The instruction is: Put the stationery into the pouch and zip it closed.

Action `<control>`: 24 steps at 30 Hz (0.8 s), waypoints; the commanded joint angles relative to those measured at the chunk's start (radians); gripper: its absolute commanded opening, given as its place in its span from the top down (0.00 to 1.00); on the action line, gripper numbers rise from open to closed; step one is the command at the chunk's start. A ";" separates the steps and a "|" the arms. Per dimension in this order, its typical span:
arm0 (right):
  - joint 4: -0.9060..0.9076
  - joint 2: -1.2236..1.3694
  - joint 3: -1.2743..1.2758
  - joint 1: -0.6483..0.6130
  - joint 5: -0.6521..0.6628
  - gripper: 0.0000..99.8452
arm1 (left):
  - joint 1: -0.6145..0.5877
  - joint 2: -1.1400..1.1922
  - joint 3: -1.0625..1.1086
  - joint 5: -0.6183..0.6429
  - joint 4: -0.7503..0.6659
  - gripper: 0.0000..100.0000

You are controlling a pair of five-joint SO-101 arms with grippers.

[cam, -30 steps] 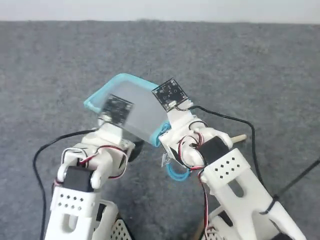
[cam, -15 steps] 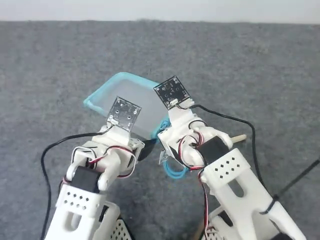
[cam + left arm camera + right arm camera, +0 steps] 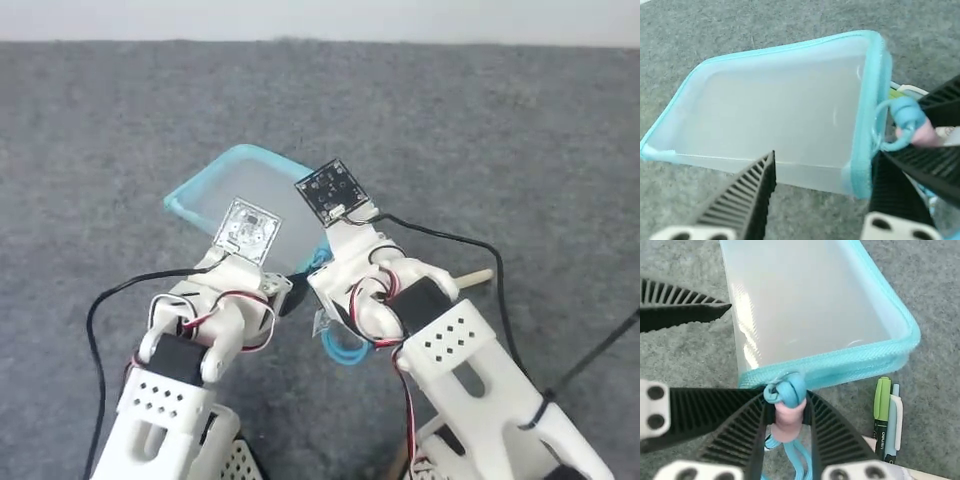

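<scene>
1. The pouch point(image 3: 255, 195), translucent with teal edging, lay on the grey tabletop point(image 3: 500, 130) left of centre in the high view, just ahead of both arms.
2. The right hand point(image 3: 786, 402) was pinching the pink zip pull point(image 3: 786, 420) at the pouch's near corner, low in the middle of the right wrist view, with a teal cord knotted to it.
3. The left hand point(image 3: 822, 160) was spread wide and straddled the pouch's near long edge, with no visible grip on it.
4. A green pen point(image 3: 882, 410) and a white pen point(image 3: 896, 416) lay side by side on the tabletop just beside that corner, at the lower right of the right wrist view, outside the pouch. A wooden stick point(image 3: 478, 275), possibly a pencil, lay right of centre in the high view.
5. Nothing showed through the pouch's wall, so loading seemed still to be done. Whether the zip stood open could not be told. Filling and closing appeared to remain.
</scene>
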 commanded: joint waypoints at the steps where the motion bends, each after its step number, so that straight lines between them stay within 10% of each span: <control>1: 0.019 -0.038 -0.055 -0.012 0.044 0.99 | -0.064 -0.020 -0.016 0.011 -0.038 0.73; 24: -0.101 -0.005 0.242 0.010 0.127 0.99 | -0.249 -0.020 -0.022 0.052 -0.104 0.73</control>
